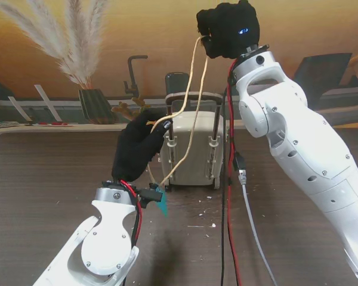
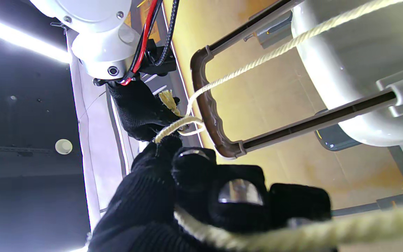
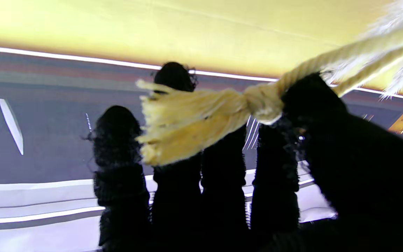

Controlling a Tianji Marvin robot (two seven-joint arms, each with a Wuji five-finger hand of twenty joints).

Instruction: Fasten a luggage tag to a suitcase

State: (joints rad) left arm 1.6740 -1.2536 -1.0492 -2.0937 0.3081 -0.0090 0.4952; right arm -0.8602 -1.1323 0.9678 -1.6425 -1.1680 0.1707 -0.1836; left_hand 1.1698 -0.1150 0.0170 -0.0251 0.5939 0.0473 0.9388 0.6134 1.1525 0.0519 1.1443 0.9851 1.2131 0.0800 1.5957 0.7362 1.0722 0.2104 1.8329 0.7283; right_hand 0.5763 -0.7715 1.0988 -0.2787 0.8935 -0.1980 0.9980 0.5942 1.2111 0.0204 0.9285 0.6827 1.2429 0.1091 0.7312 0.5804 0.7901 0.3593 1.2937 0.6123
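Observation:
A small cream suitcase (image 1: 194,152) stands upright mid-table with its brown pull handle (image 1: 194,98) extended. A cream cord (image 1: 194,77) runs in two strands from my raised right hand (image 1: 227,30) down past the handle. One strand reaches my left hand (image 1: 137,146); the other drops toward a teal luggage tag (image 1: 161,203) beside my left wrist, partly hidden. Both hands are shut on the cord. The right wrist view shows the cord's knotted, frayed end (image 3: 187,122) pinched by the thumb (image 3: 345,161). In the left wrist view the cord (image 2: 257,59) crosses the handle grip (image 2: 208,105).
Red and black cables (image 1: 229,208) and a grey plug lead (image 1: 250,220) hang from my right arm onto the dark wooden table (image 1: 48,190). Small white crumbs (image 1: 204,215) lie in front of the suitcase. A printed backdrop (image 1: 77,53) closes the far side.

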